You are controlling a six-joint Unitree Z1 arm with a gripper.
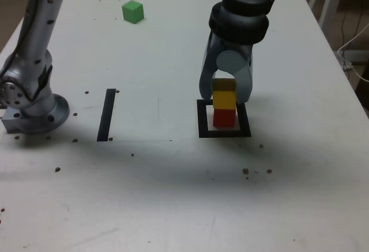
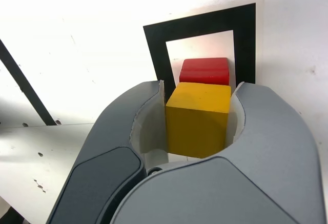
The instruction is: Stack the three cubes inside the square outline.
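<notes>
In the exterior view, the black square outline lies right of centre on the white surface. A red cube sits inside its white middle, and a yellow cube rests directly on top of the red one, edges roughly aligned.

The grey claw reaches down from the upper right of the frame and is clenched on the yellow cube, one jaw against each side. The wrist view shows this plainly: the yellow cube fills the gap between both curved jaws of the claw, with the red cube showing just past it inside the square outline.

The green cube stands alone in the upper left of the exterior view, well apart from the stack. A straight black strip lies left of centre, near the arm's base at the left edge.
</notes>
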